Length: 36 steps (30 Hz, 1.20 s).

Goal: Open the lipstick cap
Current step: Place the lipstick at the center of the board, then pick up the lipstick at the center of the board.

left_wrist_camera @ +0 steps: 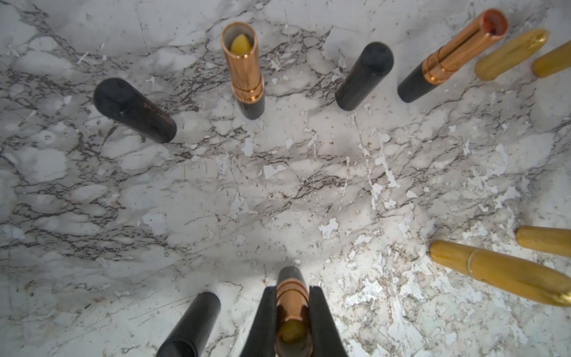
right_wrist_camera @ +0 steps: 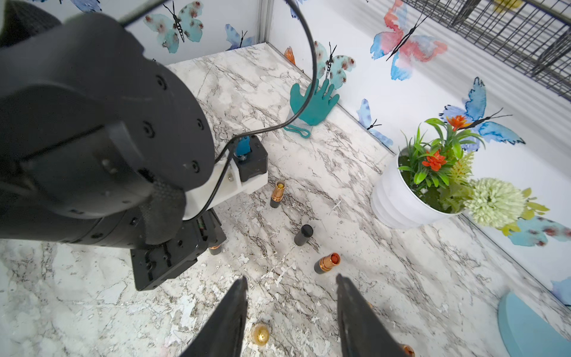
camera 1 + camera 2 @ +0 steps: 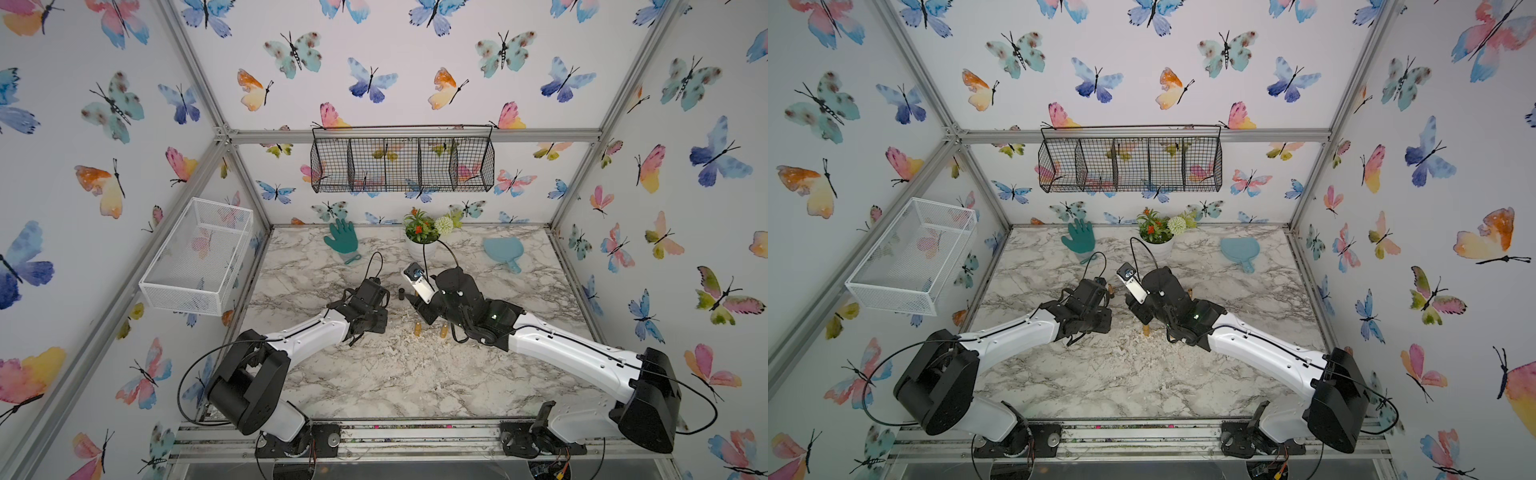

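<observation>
Your rose-copper lipstick tube with a black base and a yellowish stick is uncapped, its mouth open. It stands upright, long axis vertical, with the base toward the white marble tabletop and the mouth up. The left pincer is clamped on its copper barrel, at about 9 o'clock from the tabletop's middle in both top views. A black cylindrical cap stands at 3 o'clock of that pincer. The right pincer gapes, holding nothing.
</observation>
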Each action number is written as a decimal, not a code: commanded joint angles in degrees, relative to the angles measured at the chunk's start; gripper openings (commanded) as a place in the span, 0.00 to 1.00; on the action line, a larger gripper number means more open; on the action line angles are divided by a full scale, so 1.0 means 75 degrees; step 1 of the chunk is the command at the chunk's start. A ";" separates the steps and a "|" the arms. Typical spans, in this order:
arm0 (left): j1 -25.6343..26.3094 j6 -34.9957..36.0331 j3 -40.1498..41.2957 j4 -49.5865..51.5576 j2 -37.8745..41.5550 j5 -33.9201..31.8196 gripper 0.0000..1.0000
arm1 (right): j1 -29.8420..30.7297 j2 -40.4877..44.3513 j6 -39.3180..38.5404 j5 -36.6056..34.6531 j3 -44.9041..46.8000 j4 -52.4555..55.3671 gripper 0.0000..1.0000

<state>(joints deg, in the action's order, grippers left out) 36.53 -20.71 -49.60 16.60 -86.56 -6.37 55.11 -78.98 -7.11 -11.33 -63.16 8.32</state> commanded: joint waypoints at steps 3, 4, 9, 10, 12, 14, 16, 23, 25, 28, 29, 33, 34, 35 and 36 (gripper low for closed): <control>0.0109 -0.0018 -0.0045 0.0119 -0.0119 -0.0316 0.16 | 0.0033 0.0101 0.0046 -0.0121 0.0103 -0.0030 0.49; 0.0120 -0.0005 -0.0048 0.0119 -0.0140 -0.0311 0.18 | 0.0034 0.0101 0.0063 -0.0118 0.0124 -0.0045 0.49; 0.0203 -0.0028 -0.0065 0.0197 -0.0173 -0.0392 0.35 | 0.0035 0.0113 0.0081 -0.0153 0.0165 -0.0031 0.49; 0.0215 -0.0047 -0.0067 0.0221 -0.0169 -0.0391 0.37 | 0.0035 0.0124 0.0081 -0.0165 0.0177 -0.0022 0.49; 0.0221 -0.0052 -0.0112 0.0289 -0.0121 -0.0393 0.43 | 0.0035 0.0147 0.0081 -0.0188 0.0182 -0.0013 0.49; 0.0225 -0.0052 -0.0181 0.0348 -0.0039 -0.0369 0.45 | 0.0034 0.0177 0.0081 -0.0209 0.0182 -0.0007 0.49; 0.0221 -0.0052 -0.0317 0.0449 0.0079 -0.0347 0.48 | 0.0034 0.0216 0.0078 -0.0240 0.0194 -0.0007 0.49; 0.0215 0.0085 -0.1999 0.1781 0.0281 0.0236 0.58 | 0.0035 0.0677 0.0134 -0.0339 0.0053 0.0276 0.48; 0.0221 0.0173 -0.2450 0.2079 0.0191 0.0552 0.64 | 0.0035 0.0933 0.0140 -0.0443 0.0109 0.0262 0.48; 0.0275 0.0229 -0.3057 0.2470 -0.0215 0.1297 0.66 | 0.0035 0.1283 0.0140 -0.0573 0.0079 0.0369 0.49; 0.0383 0.0255 -0.3235 0.2547 -0.0365 0.1372 0.66 | 0.0034 0.1378 0.0146 -0.0608 0.0037 0.0456 0.49; 0.0914 0.0433 -0.3692 0.2677 -0.0973 0.1371 0.65 | 0.0033 0.1654 0.0199 -0.0722 -0.0243 0.0888 0.49; 0.1046 0.0472 -0.3799 0.2722 -0.1149 0.1375 0.65 | 0.0037 0.1744 0.0199 -0.0748 -0.0284 0.0956 0.49; 0.1166 0.0510 -0.3891 0.2759 -0.1319 0.1365 0.64 | 0.0035 0.1846 0.0199 -0.0782 -0.0312 0.1002 0.49; 0.1266 0.0544 -0.3965 0.2777 -0.1458 0.1333 0.64 | 0.0035 0.1945 0.0198 -0.0805 -0.0310 0.1030 0.50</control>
<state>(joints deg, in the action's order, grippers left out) 43.94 -18.48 -78.02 33.30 -94.13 1.87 55.11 -66.32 -6.46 -15.51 -63.70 13.15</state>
